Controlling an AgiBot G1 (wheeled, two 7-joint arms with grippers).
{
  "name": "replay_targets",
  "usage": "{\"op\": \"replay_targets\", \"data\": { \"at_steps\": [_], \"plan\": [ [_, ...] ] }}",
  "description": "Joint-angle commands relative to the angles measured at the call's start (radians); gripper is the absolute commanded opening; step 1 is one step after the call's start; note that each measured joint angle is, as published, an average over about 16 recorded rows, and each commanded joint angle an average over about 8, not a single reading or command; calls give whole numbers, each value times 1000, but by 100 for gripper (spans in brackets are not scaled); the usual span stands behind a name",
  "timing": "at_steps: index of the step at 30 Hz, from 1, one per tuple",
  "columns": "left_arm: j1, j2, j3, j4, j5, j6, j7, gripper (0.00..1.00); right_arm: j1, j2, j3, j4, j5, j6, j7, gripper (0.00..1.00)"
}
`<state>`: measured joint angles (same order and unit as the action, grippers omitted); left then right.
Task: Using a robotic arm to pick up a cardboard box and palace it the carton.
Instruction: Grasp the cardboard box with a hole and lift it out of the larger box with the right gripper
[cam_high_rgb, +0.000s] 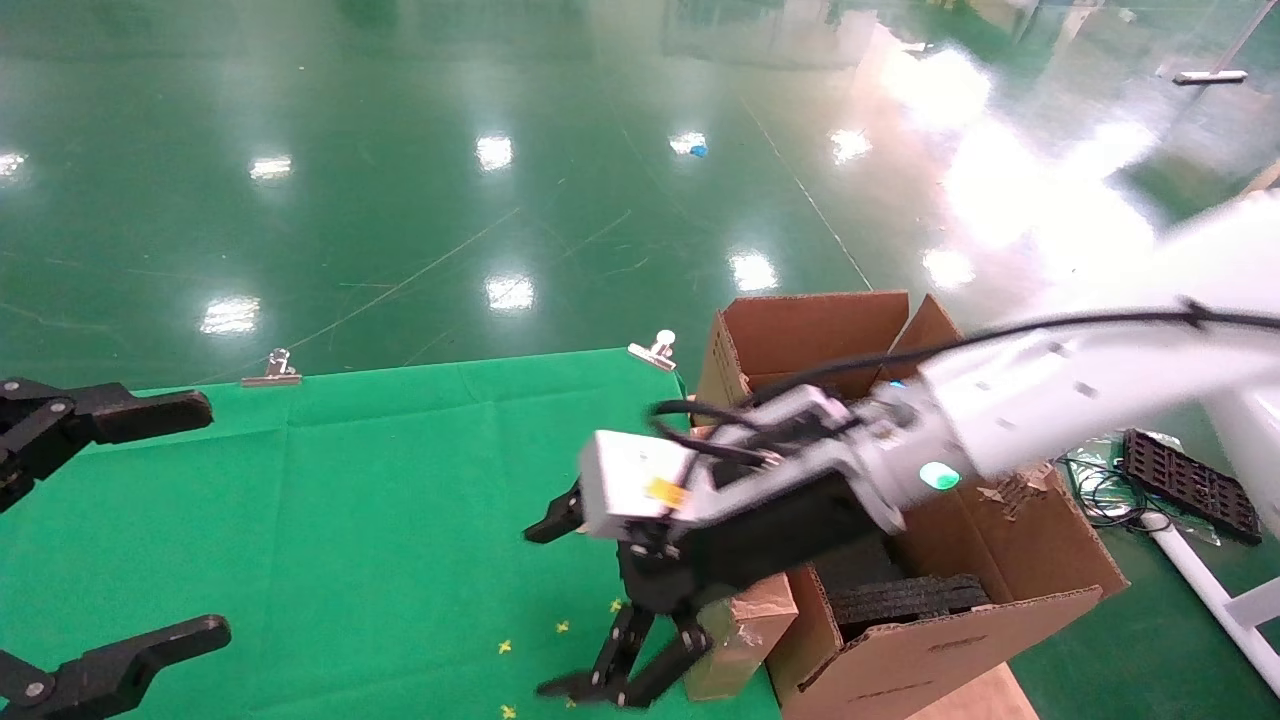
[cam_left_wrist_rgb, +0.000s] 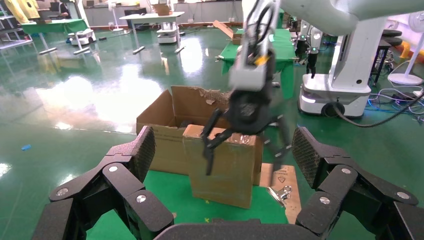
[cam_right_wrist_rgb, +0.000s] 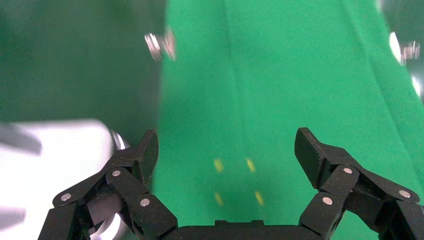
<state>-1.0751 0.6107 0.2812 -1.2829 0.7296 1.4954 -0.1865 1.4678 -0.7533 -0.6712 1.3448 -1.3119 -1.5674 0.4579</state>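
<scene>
Right end effector (cam_high_rgb: 620, 640) on the white robotic arm (cam_high_rgb: 1000, 400) hangs released, fingers spread, empty, just beside the cardboard box (cam_high_rgb: 745, 625). Box stands upright on the green bench (cam_high_rgb: 380, 500) at its edge, against the carton (cam_high_rgb: 950, 590) wall, not yet inside. Carton sits open with black foam (cam_high_rgb: 905, 595) in it, ready to receive. Judging: approach for grasp. Left end effector (cam_high_rgb: 110, 540) parked at the bench's left, spread wide, empty.

A green-clothed table (cam_high_rgb: 380, 470) carries the upright cardboard box (cam_high_rgb: 738, 640) and yellow markers (cam_high_rgb: 504, 647).
</scene>
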Motion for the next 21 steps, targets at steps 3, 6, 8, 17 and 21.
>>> {"op": "replay_targets", "data": {
  "at_steps": [3,6,8,17,21],
  "plan": [
    [0,0,0,0,0,0,0,100,140,-50,-139,-1,-150,-16,96,100],
    [0,0,1,0,0,0,0,100,250,-64,-237,-1,-198,-22,166,100],
    [0,0,1,0,0,0,0,100,326,-67,-302,-1,-205,-25,200,100],
    [0,-1,1,0,-1,-1,1,100,607,-52,-606,6,-184,-22,231,100],
    [0,-1,2,0,-1,-1,1,100,664,-54,-721,9,-174,-14,229,100]
  ]
}}
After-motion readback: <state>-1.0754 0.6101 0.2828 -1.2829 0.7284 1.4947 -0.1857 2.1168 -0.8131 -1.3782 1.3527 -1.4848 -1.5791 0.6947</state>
